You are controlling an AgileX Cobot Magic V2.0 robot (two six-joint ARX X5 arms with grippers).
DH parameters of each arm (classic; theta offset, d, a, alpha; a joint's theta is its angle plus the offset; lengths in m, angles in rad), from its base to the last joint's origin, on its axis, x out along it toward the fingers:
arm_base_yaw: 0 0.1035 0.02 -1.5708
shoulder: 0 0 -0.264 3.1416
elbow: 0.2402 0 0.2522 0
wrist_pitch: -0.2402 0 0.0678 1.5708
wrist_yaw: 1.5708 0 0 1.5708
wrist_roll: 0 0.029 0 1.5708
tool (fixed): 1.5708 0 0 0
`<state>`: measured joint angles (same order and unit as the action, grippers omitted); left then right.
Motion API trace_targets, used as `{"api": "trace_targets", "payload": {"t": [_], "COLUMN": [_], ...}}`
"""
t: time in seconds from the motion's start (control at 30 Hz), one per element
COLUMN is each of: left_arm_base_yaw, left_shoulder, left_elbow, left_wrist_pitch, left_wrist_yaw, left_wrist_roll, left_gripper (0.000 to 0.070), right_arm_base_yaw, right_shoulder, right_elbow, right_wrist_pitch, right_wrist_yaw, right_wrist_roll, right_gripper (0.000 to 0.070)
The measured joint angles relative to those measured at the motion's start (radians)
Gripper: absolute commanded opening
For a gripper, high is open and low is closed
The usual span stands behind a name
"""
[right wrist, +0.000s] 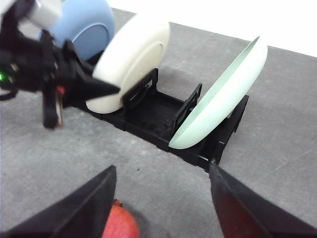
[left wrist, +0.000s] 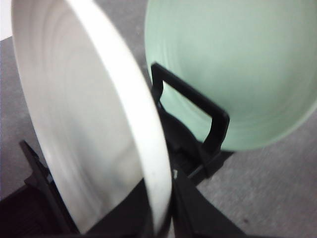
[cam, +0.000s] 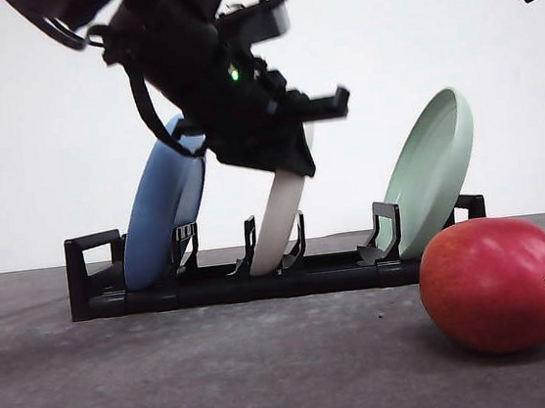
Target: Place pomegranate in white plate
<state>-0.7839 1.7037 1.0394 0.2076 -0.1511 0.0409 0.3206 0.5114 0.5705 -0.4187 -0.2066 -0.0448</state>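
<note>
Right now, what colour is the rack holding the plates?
Black; the rack shows best in the front view.

A lab-style test bench — bare grey tabletop [cam: 176, 392], blank white backdrop [cam: 493, 61].

Smooth, faintly glossy red skin on the pomegranate [cam: 496, 284]. The white plate [left wrist: 94, 119] looks matt; the bench [cam: 223, 377] is rough grey.

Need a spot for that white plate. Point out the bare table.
Bare grey table lies in front of the black rack, left of the pomegranate. The rack is crowded: white plate between two others, left hand above it.
</note>
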Motion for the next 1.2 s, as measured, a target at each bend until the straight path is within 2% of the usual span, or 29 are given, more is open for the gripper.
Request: {"api": "trace_targets", "payload": {"t": [0.33, 0.53, 1.03, 1.2], "left_arm_base_yaw": [0.0, -0.002, -0.031, -0.066], "left_shoulder": [-0.067, -0.139, -0.385, -0.497], "left_elbow": [0.022, 0.022, 0.022, -0.084], "left_wrist_pitch": [-0.005, -0.051, -0.282, -0.17], "left_wrist_yaw": [0.001, 0.005, 0.229, 0.236], "left_wrist_roll": [-0.091, -0.164, -0.329, -0.382], "left_gripper": [0.0013, 0.0013, 0.0012, 0.0012], "right_arm_base_yaw": [0.0, 0.0, 0.0, 0.0], "right_shoulder": [0.0, 0.0, 0.0, 0.0], "right_elbow": [0.0, 0.0, 0.0, 0.0], "right_wrist_pitch": [0.0, 0.0, 0.0, -0.019], "right_wrist_yaw": [0.0, 0.0, 0.0, 0.0], "right_wrist_roll": [0.0, 0.0, 0.0, 0.0], "right_gripper": [0.0382, 0.0382, 0.0382, 0.0382]}}
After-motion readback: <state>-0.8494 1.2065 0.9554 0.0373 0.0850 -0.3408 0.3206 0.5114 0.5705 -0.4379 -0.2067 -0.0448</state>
